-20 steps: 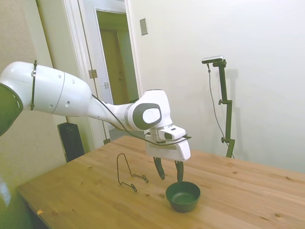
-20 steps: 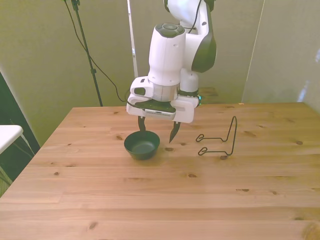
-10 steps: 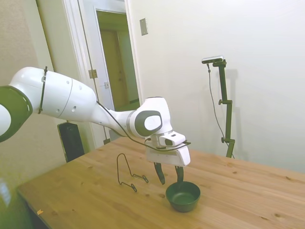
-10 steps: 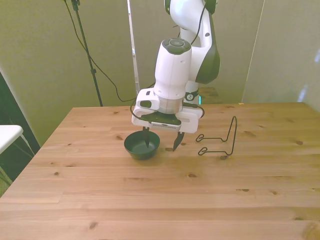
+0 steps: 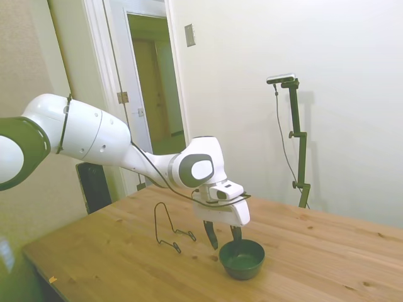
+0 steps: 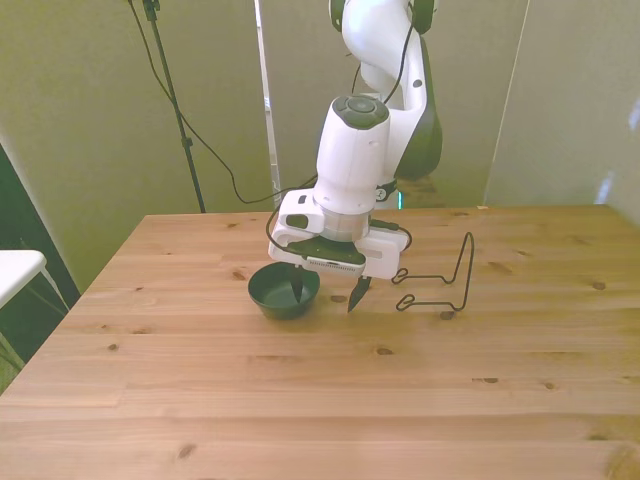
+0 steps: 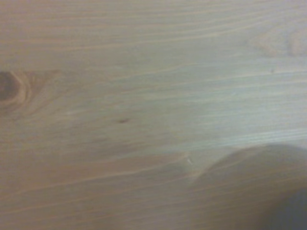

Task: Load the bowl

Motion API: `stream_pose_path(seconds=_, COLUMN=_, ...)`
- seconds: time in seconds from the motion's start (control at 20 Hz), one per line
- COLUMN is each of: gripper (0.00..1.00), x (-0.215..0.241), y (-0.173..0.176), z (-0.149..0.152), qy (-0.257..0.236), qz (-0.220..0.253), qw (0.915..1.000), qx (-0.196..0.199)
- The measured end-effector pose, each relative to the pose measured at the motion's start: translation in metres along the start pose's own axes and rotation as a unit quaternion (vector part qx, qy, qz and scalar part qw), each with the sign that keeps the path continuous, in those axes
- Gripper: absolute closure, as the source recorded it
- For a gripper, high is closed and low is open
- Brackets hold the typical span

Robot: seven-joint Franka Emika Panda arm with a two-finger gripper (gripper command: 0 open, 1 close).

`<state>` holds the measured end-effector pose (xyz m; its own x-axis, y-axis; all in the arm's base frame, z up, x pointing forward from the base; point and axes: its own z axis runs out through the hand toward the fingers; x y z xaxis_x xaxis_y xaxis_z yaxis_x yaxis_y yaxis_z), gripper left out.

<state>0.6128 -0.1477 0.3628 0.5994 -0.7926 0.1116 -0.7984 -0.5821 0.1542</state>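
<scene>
Bowl (image 6: 284,292): 1, dark green, round, upright, mouth up, smooth rim. My gripper (image 6: 326,295): fingers spread, 1 inside bowl, 1 outside its rim.

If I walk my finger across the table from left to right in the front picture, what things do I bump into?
The bowl → the gripper, open with one finger inside the bowl and one outside it → the wire rack.
</scene>
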Motion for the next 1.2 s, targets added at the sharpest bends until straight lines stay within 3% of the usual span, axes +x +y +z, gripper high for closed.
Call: stream_pose_path(seconds=1.2, gripper=1.0, x=-0.0041, y=-0.0049, z=-0.0077, qy=-0.006, qz=0.012, qw=0.9999, qx=-0.01)
